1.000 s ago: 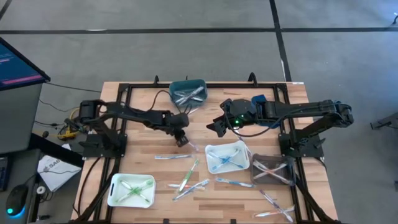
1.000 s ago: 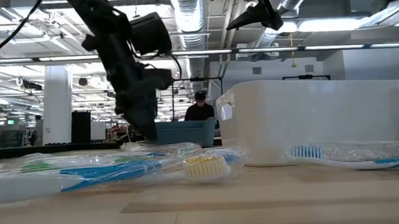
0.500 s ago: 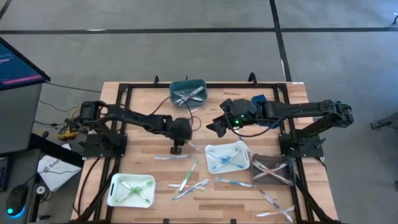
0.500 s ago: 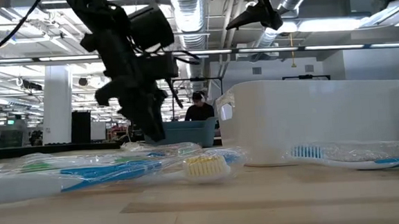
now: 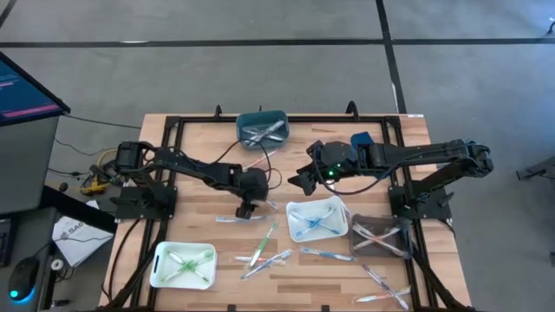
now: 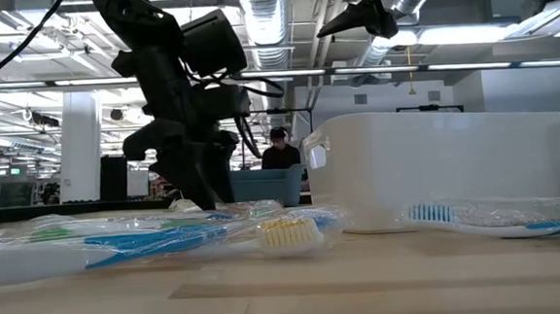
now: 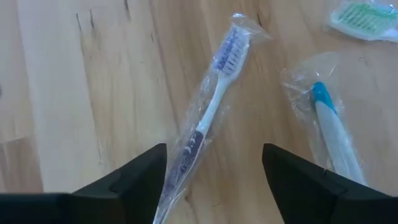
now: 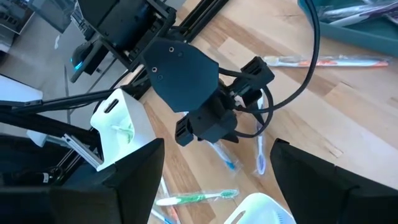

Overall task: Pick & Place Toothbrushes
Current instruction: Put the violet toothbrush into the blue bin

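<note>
Take the white tray with blue brushes (image 5: 317, 218) near the table's middle as your landmark: it holds a few blue toothbrushes crossed over each other. Just to its right sits a clear tray (image 5: 380, 236) with pale or pink brushes, well to its lower left a white tray (image 5: 183, 264) with green ones, and up at the far edge a teal bin (image 5: 262, 127) with white or clear ones. Your left gripper (image 5: 245, 208) hangs low just left of the landmark, jaws spread wide and holding nothing, straddling a wrapped blue-bristled toothbrush (image 7: 208, 118) that lies flat on the wood. More loose toothbrushes (image 5: 264, 247) lie below the landmark tray. Your right gripper (image 5: 301, 178) hovers just above the landmark, jaws open and empty.
</note>
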